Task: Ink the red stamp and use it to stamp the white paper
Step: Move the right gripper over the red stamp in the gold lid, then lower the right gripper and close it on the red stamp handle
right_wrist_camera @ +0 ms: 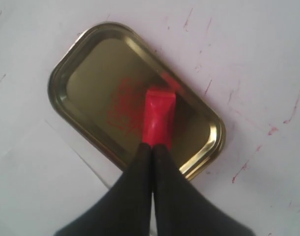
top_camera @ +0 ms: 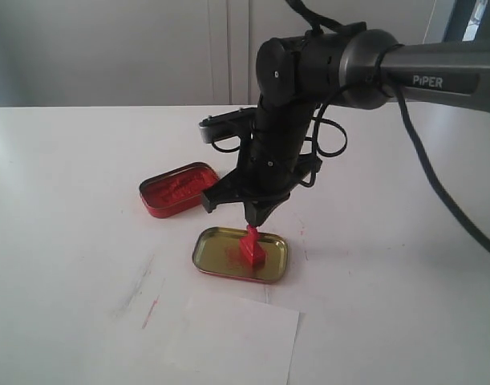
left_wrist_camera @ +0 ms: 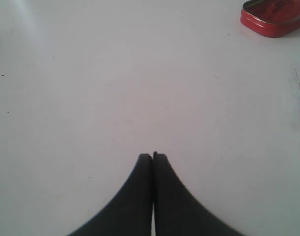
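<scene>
The red stamp leans tilted inside the gold-lined lid, its base on the lid's floor amid red smears. My right gripper is shut just above the top of its narrow handle; the right wrist view shows the stamp just past my gripper over the lid. The white paper lies flat in front of the lid, near the table's front edge. My left gripper is shut with nothing in it, above bare table, and does not show in the exterior view.
The red round-cornered tin of ink paste sits open behind and left of the lid, and its edge shows in the left wrist view. Red ink streaks mark the table left of the paper. The right arm reaches in from the right.
</scene>
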